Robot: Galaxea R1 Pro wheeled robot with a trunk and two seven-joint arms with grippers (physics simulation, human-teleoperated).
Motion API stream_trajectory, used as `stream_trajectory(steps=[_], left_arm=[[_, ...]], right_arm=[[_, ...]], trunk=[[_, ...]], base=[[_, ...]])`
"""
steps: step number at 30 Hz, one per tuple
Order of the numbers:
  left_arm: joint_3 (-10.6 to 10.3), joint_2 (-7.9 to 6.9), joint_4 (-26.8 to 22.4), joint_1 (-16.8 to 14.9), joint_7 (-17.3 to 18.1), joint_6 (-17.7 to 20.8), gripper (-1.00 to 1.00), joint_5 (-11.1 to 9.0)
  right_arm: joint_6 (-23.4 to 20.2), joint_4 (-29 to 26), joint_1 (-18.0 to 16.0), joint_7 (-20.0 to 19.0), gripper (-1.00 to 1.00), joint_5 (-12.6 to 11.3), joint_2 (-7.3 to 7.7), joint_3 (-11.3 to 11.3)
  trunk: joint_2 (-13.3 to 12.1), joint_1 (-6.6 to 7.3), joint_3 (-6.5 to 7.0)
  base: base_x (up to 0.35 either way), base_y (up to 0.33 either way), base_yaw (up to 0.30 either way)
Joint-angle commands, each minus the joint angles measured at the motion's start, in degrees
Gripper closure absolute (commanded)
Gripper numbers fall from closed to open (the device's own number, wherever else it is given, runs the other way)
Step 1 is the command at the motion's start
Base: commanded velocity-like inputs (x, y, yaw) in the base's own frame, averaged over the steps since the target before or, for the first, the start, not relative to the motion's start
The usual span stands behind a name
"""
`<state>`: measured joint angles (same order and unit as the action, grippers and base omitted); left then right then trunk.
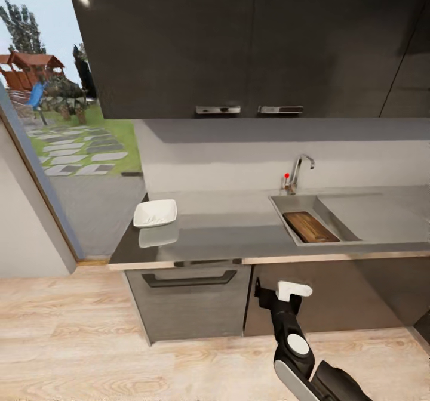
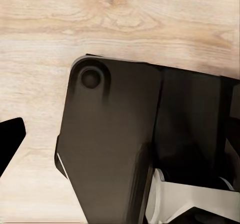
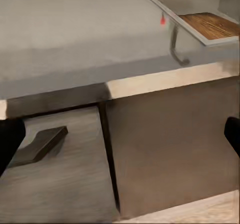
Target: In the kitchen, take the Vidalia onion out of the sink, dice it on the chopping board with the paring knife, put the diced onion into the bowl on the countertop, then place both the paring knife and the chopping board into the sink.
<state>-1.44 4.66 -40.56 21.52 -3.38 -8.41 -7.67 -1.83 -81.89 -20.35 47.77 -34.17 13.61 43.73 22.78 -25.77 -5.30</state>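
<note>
The chopping board (image 1: 310, 227) lies inside the sink (image 1: 280, 205), against its right wall. It looks stiff and rather heavy, and I think the handle end is the best hold. The bowl (image 1: 155, 213) sits at the countertop's (image 1: 239, 234) left end, light and likely slippery. The right gripper (image 3: 120, 136) has its fingers wide apart and faces the cabinet front. The left wrist view shows wooden floor (image 2: 120, 19); I cannot tell the left fingers' state.

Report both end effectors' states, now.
Left end effector: one dark fingertip shows over the wooden floor; cannot tell.
Right end effector: open, holding nothing, facing the cabinet front below the countertop.
</note>
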Motion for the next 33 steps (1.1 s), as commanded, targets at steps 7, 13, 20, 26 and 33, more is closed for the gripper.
stream_trajectory(steps=[7,13,20,26,33], left_arm=[[-0.14,-0.07,-0.09,0.01,-0.23,-0.17,-1.00,-0.47],[-0.07,-0.29,-0.51,-0.06,-0.71,-0.10,-1.00,-0.28],[0.05,-2.16,-0.45,-1.24,-0.92,0.16,-1.00,-0.25],[0.23,-3.73,-0.32,-2.20,-1.01,0.28,-1.00,-0.32],[0.35,-3.87,1.60,-2.27,-2.70,0.33,-1.00,-0.33]], right_arm=[[4.91,7.92,-0.05,0.09,-1.00,-3.07,0.02,6.19],[10.05,21.83,-0.04,-8.67,-1.00,-5.78,-0.64,10.57],[12.33,40.51,-0.04,-24.64,-1.00,-12.91,-2.25,11.10],[17.61,63.38,-0.04,-37.99,-1.00,-13.60,-7.78,11.04],[22.12,80.26,2.53,-46.33,-1.00,-13.48,-12.36,10.98]], trunk=[[0.14,-0.02,-0.12],[0.14,-0.02,-0.12],[0.14,-0.02,-0.12],[0.14,-0.02,-0.12],[0.14,-0.02,-0.12]], base=[[-0.052,0.034,0.000],[-0.003,0.002,0.000],[0.000,0.000,0.000],[0.000,0.000,0.000],[0.000,0.000,0.000]])
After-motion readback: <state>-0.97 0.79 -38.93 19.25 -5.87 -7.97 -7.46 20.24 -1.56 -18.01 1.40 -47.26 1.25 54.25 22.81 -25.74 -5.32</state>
